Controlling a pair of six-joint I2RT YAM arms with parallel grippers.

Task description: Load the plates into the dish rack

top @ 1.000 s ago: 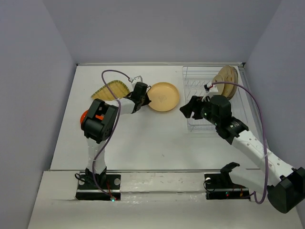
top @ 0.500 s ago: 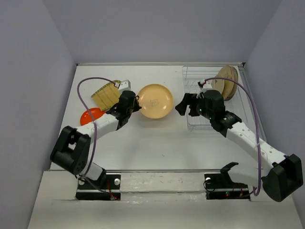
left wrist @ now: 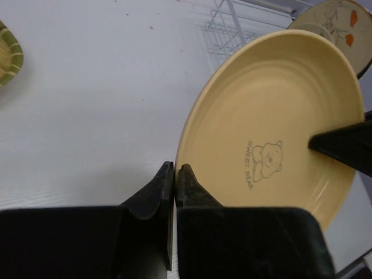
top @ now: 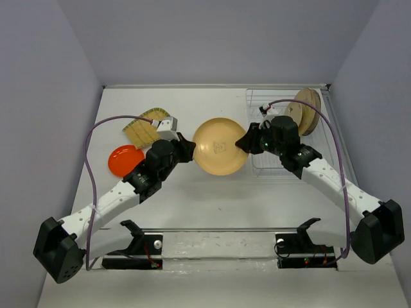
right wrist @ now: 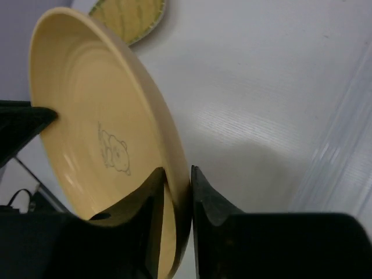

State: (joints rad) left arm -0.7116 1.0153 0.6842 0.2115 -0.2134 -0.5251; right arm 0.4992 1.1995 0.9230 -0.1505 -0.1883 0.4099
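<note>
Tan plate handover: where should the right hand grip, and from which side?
Pinch the tan plate by its rim, on the edge nearest the dish rack, opposite the left hand, coming from the rack side. Held tilted off the table, its thin rim is exposed: one finger on the face, one behind, as the right hand sits now.

A lab-like test booth — plain lavender walls (top: 218, 38) around a white table (top: 212, 192) with bolted-on robot arms (top: 112, 199).
</note>
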